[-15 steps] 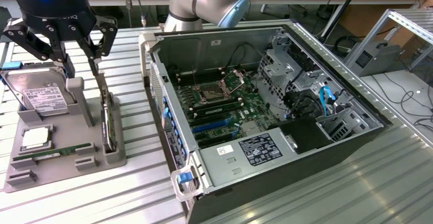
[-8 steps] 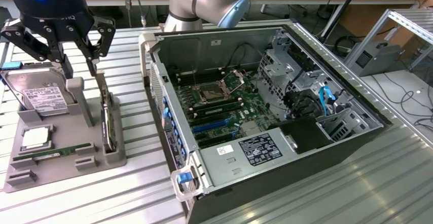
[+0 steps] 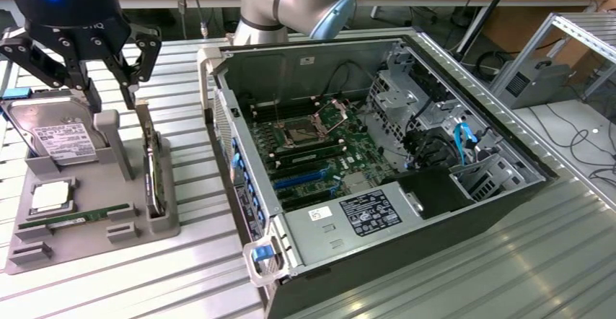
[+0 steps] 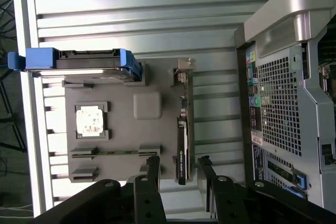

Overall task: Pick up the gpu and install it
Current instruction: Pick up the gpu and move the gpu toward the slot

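The gpu (image 3: 151,169) stands on its long edge in a slot along the side of the grey holder tray (image 3: 97,236) nearest the computer case. It is a thin dark card with a silvery bracket at one end. In the wrist view the gpu (image 4: 181,140) runs lengthwise between my two fingertips. My gripper (image 3: 112,101) hangs open a little above the tray, over the card and not touching it. The wrist view shows the gripper (image 4: 178,170) with one black finger (image 4: 153,171) on each side of the card, with a gap to it.
The tray also holds a boxy hard drive (image 3: 58,140), a square processor (image 3: 48,198) and a green memory stick (image 3: 79,219). The opened computer case (image 3: 481,189) lies to the exterior view's right, motherboard (image 3: 318,153) exposed. Everything rests on a ribbed metal table (image 3: 173,276).
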You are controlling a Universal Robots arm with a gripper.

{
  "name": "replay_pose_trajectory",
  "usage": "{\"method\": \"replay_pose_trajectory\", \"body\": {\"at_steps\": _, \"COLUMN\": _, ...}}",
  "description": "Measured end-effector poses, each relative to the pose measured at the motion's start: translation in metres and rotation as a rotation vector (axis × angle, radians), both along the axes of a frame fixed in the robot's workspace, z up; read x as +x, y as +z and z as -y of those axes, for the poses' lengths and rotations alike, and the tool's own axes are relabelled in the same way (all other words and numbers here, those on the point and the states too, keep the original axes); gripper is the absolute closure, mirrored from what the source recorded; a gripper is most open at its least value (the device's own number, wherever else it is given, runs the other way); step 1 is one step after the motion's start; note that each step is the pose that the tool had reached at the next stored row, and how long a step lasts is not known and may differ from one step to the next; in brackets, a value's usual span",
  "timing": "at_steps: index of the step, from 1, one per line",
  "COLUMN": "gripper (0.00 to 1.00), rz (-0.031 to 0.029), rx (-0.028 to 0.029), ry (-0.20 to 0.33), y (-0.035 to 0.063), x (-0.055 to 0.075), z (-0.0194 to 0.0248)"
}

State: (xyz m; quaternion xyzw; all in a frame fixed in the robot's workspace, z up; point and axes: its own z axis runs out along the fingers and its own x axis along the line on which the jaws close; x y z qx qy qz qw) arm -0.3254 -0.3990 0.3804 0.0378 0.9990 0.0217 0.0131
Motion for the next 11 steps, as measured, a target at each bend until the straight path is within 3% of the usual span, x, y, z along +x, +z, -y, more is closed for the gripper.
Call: {"method": "replay_pose_trajectory", "body": {"at_steps": 11, "gripper": 0.58, "rz": 0.0, "rx": -0.0001, "ry": 0.0, "y": -0.0012, "x": -0.005, "z": 0.0}}
